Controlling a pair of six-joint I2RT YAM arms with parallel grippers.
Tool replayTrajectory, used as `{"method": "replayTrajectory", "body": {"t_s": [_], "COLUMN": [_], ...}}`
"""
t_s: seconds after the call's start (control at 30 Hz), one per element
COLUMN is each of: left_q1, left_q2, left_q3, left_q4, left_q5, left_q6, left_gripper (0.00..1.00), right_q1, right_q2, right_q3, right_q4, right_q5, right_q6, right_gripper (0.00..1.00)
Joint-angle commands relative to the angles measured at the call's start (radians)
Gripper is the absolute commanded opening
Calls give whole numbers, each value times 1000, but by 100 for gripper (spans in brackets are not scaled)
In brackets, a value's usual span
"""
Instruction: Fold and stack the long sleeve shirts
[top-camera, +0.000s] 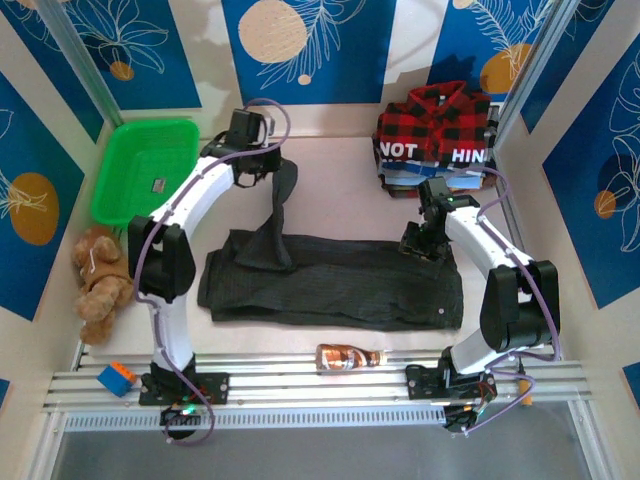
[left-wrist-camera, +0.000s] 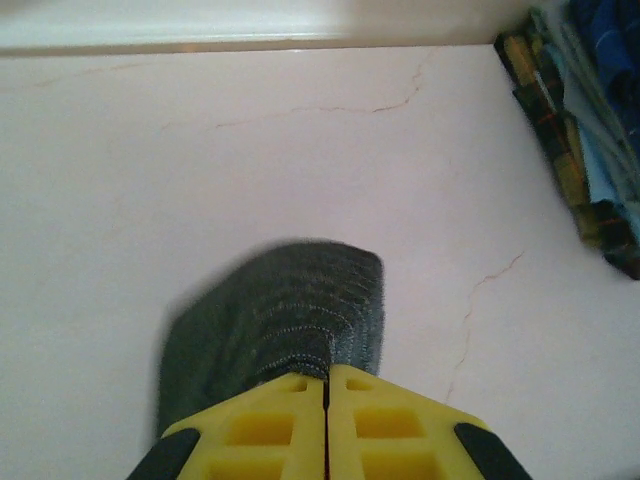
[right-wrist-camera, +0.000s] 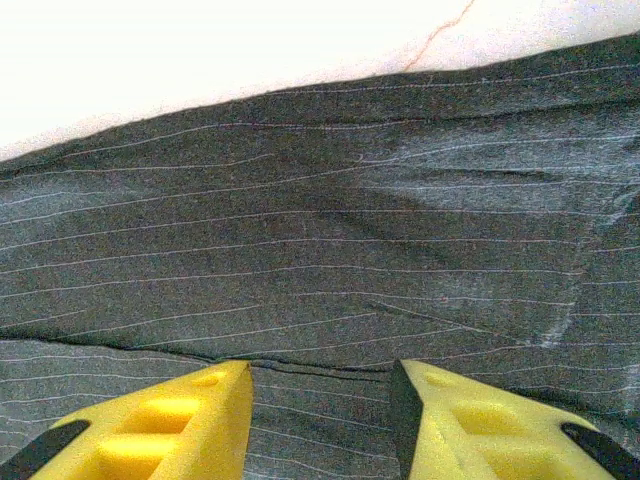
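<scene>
We see the dark shirt spread flat on the table. Our left gripper is pinched tight on the shirt's sleeve, held up above the shirt's left part. Our right gripper is over the shirt's right end, with its fingers partly apart. The plaid shirt sits on a pile behind that end.

White letters "NOT" and "HIN" stand on the red plaid shirt. The label on the bottle is too small to read.
</scene>
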Motion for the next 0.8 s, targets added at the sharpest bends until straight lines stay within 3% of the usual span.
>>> {"method": "replayTrajectory", "body": {"t_s": [0.0,0.1,0.23,0.4,0.47,0.63,0.77], "left_q1": [-44,-111,-174,-233,-241,-191,-72], "left_q2": [79,164,204,199,161,-82,-268], "left_q3": [107,209,235,225,211,66,-98], "left_q4": [-168,-249,-252,-163,-127,5,-132], "left_q5": [-156,-215,-154,100,164,265,152], "left_q6": [103,124,51,-57,-107,-214,-286], "left_gripper": [10,11,14,47,55,76,80], "right_q1": [8,15,22,25,34,86,194], "right_q2": [6,15,21,26,28,31,62], "right_q3": [3,7,15,12,14,38,93], "right_q4": [4,10,17,32,37,62,170], "right_q5": [-37,-49,-58,-79,-83,-143,-247], "right_q6": [0,6,21,59,71,109,159], "right_gripper": [42,42,42,42,42,43,48]}}
